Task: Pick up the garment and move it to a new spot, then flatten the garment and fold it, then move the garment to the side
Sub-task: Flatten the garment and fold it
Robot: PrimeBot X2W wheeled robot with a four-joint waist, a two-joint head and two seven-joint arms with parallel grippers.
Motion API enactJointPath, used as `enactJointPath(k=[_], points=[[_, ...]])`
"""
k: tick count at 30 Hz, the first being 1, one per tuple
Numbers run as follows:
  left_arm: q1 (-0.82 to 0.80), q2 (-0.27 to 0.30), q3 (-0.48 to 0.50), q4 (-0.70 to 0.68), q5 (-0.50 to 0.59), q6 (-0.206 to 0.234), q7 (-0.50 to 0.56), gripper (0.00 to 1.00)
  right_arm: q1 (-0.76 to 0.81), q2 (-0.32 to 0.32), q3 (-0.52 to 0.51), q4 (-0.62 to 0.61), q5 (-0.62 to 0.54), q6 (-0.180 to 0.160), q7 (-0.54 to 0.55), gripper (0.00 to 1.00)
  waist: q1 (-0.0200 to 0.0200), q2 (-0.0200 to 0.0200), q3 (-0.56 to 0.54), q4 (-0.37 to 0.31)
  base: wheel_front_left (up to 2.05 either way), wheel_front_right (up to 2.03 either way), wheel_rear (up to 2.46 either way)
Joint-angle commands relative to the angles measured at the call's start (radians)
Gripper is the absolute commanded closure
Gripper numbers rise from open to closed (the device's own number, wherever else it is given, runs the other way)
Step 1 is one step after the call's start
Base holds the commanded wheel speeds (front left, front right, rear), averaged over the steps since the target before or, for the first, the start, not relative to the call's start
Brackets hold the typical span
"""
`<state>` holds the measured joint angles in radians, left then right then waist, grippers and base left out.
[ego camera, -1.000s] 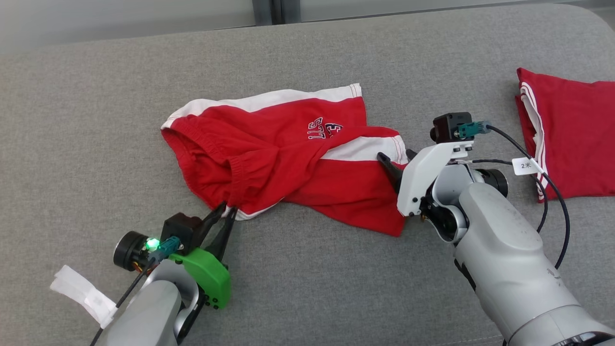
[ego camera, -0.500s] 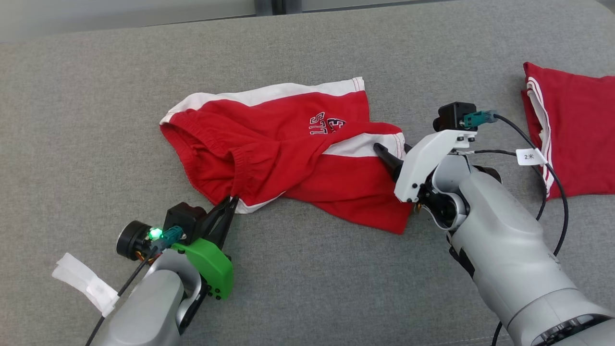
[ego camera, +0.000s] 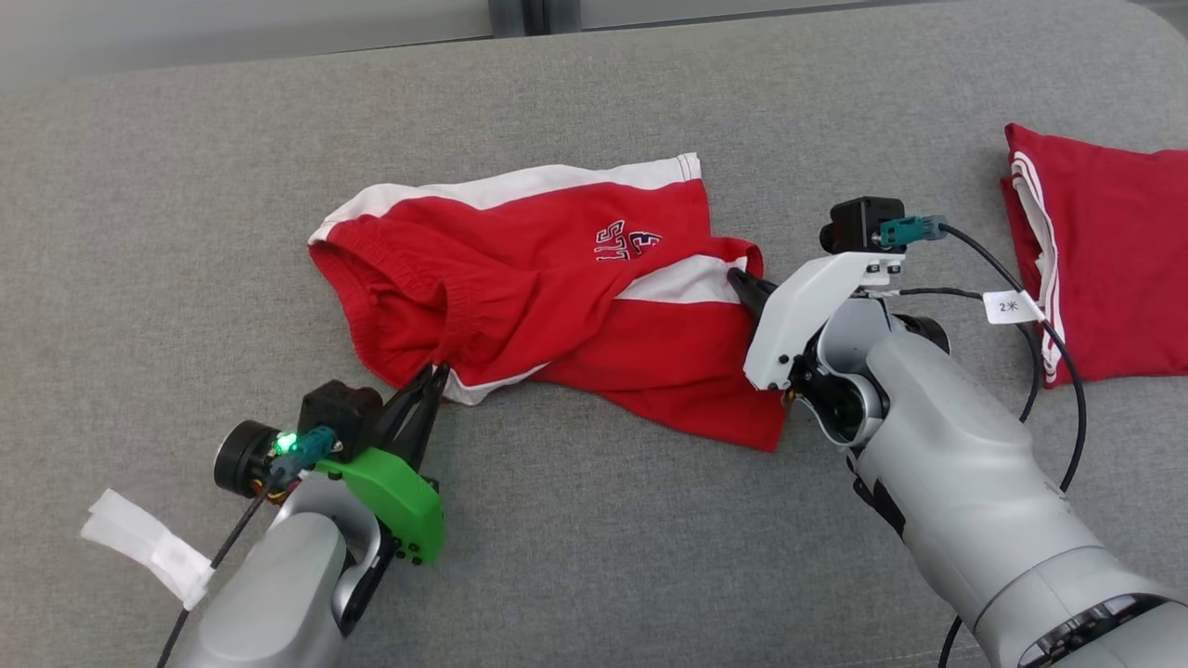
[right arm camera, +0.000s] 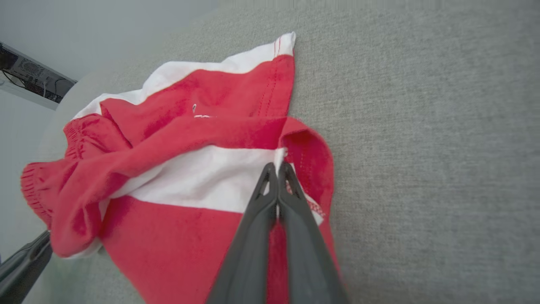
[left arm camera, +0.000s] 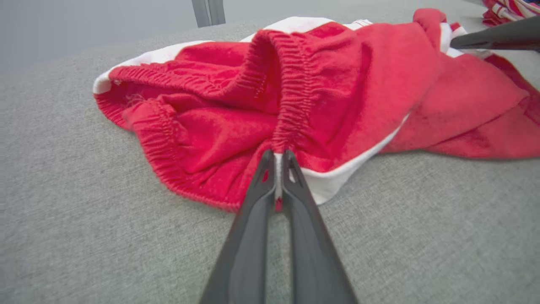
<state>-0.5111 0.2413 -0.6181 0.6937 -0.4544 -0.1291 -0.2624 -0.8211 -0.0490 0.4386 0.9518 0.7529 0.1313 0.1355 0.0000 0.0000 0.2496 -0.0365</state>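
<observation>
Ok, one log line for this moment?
left gripper: shut on shorts waistband | right gripper: shut on leg hem | shorts: crumpled on grey cushion

Left arm: the grey left forearm (ego camera: 278,594) enters from the lower left, its green wrist cover (ego camera: 394,492) facing up. The left pincer (ego camera: 429,380) points up and slightly right. Its fingers are pressed together, with a fold of the garment (ego camera: 520,278) nipped between the tips.

Right arm: the grey right forearm (ego camera: 965,482) enters from the lower right, carrying a white wrist cover (ego camera: 798,315). The right pincer (ego camera: 740,278) points up and left, its fingers closed on the garment's white-banded edge.
</observation>
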Motion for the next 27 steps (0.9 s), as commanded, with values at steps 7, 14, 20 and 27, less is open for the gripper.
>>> enactJointPath(k=[7, 14, 20, 27], points=[[0.036, -0.043, 0.149, -0.141, -0.177, -0.002, -0.003, 1.0, -0.05, -0.004, 0.001, -0.04, -0.007, -0.001, -0.134, 1.0, 0.0, 0.0, -0.024, -0.006, 0.0, 0.0, 0.0], [0.016, -0.042, 0.228, -0.335, -0.278, -0.002, -0.003, 1.0, -0.062, -0.056, -0.026, -0.158, -0.038, -0.001, -0.229, 1.0, 0.0, 0.0, -0.082, -0.016, 0.0, 0.0, 0.0], [-0.025, -0.054, 0.257, -0.442, -0.384, -0.002, 0.013, 1.0, -0.036, -0.107, -0.079, -0.286, -0.072, -0.001, -0.232, 1.0, 0.0, 0.0, -0.124, -0.031, 0.0, 0.0, 0.0], [-0.118, -0.066, 0.26, -0.505, -0.461, 0.008, 0.117, 1.0, -0.06, -0.169, -0.164, -0.458, -0.151, -0.001, -0.102, 1.0, 0.0, 0.0, -0.091, -0.057, 0.0, 0.0, 0.0]])
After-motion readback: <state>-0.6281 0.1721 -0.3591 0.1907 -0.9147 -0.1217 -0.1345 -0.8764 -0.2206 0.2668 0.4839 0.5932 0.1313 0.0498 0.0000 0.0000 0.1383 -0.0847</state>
